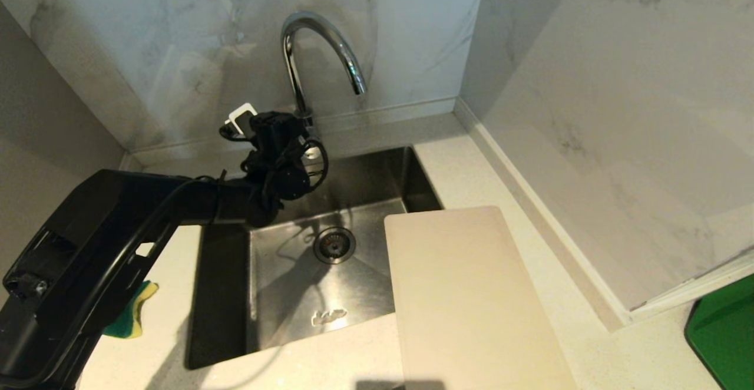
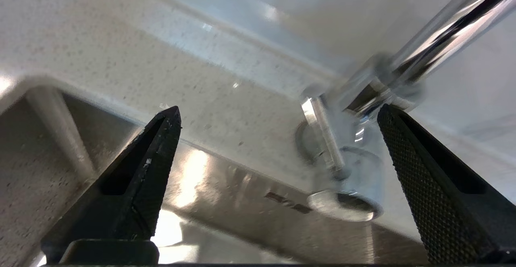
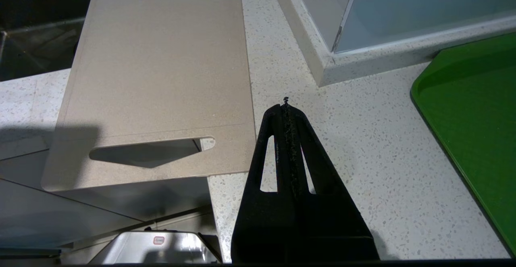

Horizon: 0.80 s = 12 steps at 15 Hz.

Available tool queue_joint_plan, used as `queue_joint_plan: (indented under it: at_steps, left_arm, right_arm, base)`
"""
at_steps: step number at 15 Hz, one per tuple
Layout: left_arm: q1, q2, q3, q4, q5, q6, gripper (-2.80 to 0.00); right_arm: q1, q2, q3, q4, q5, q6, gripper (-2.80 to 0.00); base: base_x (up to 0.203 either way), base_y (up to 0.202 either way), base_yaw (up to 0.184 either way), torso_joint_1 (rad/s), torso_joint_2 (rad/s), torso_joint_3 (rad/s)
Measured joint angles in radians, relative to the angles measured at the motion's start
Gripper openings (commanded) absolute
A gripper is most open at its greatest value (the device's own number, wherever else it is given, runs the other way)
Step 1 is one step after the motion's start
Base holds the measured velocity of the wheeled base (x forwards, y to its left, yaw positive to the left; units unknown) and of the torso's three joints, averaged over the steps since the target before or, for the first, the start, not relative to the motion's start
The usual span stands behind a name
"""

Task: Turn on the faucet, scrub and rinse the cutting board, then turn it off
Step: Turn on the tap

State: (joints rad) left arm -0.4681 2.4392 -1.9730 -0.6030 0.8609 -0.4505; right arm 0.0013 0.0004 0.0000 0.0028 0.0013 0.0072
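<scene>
The chrome gooseneck faucet (image 1: 293,75) stands behind the sink, and no water shows at its spout. My left gripper (image 1: 283,136) reaches to the faucet's base. In the left wrist view this gripper (image 2: 280,109) is open wide, with the thin side lever (image 2: 324,138) and the faucet's base (image 2: 363,166) between the fingers, close to the right finger (image 2: 407,158). The cream cutting board (image 1: 465,296) lies flat over the sink's right edge and the counter. Its handle slot (image 3: 145,152) shows in the right wrist view. My right gripper (image 3: 285,105) is shut on nothing, above the counter beside the board (image 3: 161,69).
The steel sink (image 1: 283,296) has a round drain (image 1: 334,244). A yellow-green sponge (image 1: 132,313) lies on the counter left of the sink, partly under my left arm. A green tray (image 1: 724,331) sits at the far right. Marble walls close in behind and to the right.
</scene>
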Motion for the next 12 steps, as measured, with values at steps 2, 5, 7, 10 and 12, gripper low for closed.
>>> queue_joint_plan:
  at_steps: [2,5,7,10,12]
  left_arm:
    - [-0.002,0.013,-0.011,-0.001,-0.004,0.010,0.00]
    - [0.012,0.027,-0.015,-0.001,-0.004,0.012,0.00]
    - [0.033,0.029,-0.015,-0.001,-0.006,0.012,0.00]
    - [0.071,0.034,-0.017,-0.006,-0.013,0.011,0.00]
    - [0.077,0.040,-0.015,-0.008,-0.018,0.010,0.00]
  right_arm:
    - [0.000,0.000,0.000,0.000,0.000,-0.001,-2.80]
    - [0.000,0.000,0.000,0.000,0.000,-0.001,-2.80]
    - [0.000,0.000,0.000,0.001,0.000,-0.001,-2.80]
    - [0.000,0.000,0.000,0.000,0.000,-0.001,-2.80]
    - [0.000,0.000,0.000,0.000,0.000,-0.001,-2.80]
  base:
    - [0.000,0.000,0.000,0.000,0.00,0.000]
    - [0.000,0.000,0.000,0.000,0.00,0.000]
    - [0.000,0.000,0.000,0.000,0.00,0.000]
    - [0.000,0.000,0.000,0.000,0.00,0.000]
    - [0.000,0.000,0.000,0.000,0.00,0.000]
